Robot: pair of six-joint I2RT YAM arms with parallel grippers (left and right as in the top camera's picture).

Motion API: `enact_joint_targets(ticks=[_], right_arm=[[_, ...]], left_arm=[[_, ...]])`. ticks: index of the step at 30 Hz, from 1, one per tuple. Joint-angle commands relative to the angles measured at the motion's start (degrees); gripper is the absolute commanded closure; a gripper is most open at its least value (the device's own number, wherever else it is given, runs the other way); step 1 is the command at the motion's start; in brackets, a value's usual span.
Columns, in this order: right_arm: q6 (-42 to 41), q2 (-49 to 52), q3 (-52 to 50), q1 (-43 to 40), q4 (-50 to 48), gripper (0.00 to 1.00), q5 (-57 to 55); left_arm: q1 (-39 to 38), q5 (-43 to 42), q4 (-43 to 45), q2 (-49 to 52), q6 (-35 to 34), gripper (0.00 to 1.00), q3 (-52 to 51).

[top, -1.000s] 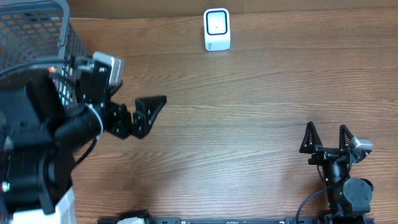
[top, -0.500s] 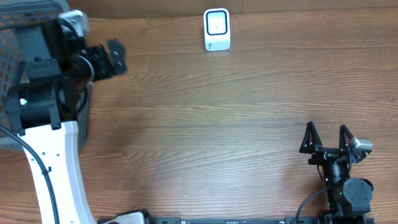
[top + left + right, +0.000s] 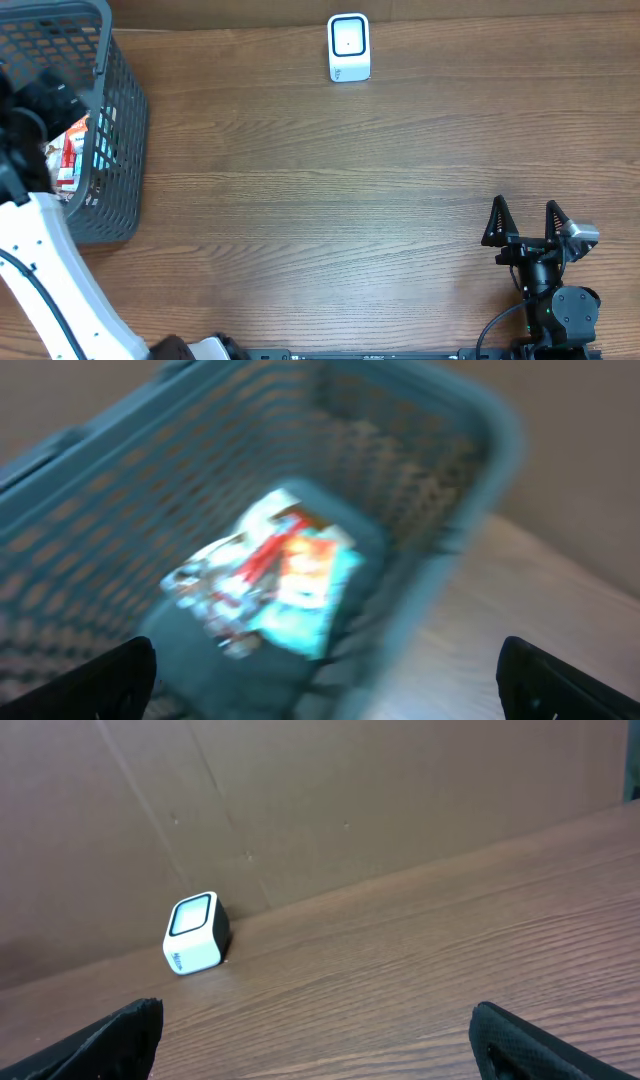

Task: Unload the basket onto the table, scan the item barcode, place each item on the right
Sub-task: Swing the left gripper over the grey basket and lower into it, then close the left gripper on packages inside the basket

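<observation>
Item: a crinkled packet printed in red, white and teal (image 3: 68, 155) lies on the floor of the grey plastic mesh basket (image 3: 125, 150), at the upper left of the overhead frame.
Item in the left wrist view: the packet (image 3: 275, 575) sits just left of centre, blurred, with the basket wall (image 3: 400, 470) rising behind it; no print or barcode can be read.
Left gripper: the left gripper (image 3: 330, 675) hangs above the basket with jaws spread wide, a dark fingertip in each lower corner of its own frame. The packet is below and between them, apart from both, and nothing is held.
Left arm: the white link (image 3: 45, 250) runs up the lower left edge of the overhead frame to a dark wrist over the basket.
Scanner: a small white box-shaped scanner with a dark-rimmed window (image 3: 349, 46) stands at top centre of the wooden table (image 3: 350, 200), well apart from the basket.
Right gripper: the right gripper (image 3: 525, 222) rests at the lower right, jaws wide apart and empty.
Right wrist view: the scanner (image 3: 195, 933) stands left of centre, far up the table against a brown wall.
</observation>
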State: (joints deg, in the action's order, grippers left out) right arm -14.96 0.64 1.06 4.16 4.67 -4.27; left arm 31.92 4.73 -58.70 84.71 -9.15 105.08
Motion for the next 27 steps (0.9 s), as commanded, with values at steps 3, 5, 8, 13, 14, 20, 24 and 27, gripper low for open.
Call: enact_joint_targets(ticks=[3,5,8,13,14,20,24,27], right_arm=[[0.22,-0.37,-0.59,-0.07,-0.24,0.00,0.11],[0.22,-0.37,-0.59,-0.07,-0.26,0.00,0.11],[0.22,-0.37,-0.59,-0.07,-0.26,0.00,0.11],[0.22,-0.37,-0.59,-0.07,-0.26,0.00,0.11],[0.22,-0.37,-0.59,-0.07,-0.24,0.00,0.11],[0.22,-0.37,-0.59,-0.07,-0.24,0.00,0.11],[0.22,-0.37,-0.59,-0.07,-0.26,0.00,0.11],[0.22,-0.37,-0.59,-0.07,-0.24,0.00,0.11]], left_arm=[[5.35,1.81,-0.83,6.23,-1.14,0.00,0.92],[6.82,1.51,-1.07,8.44,-1.14,0.00,0.92],[8.28,-0.85,-1.38,11.28,-0.35,0.00,0.92],[9.01,-4.02,-0.57,15.89,2.97,0.00,0.92],[8.98,-4.81,-0.24,16.70,4.02,0.00,0.92],[8.94,-14.58,1.46,22.05,10.08,0.00,0.92],[8.94,-16.81,2.05,25.81,12.00,0.01,0.92],[8.92,-19.02,2.60,28.22,13.11,0.00,0.92]])
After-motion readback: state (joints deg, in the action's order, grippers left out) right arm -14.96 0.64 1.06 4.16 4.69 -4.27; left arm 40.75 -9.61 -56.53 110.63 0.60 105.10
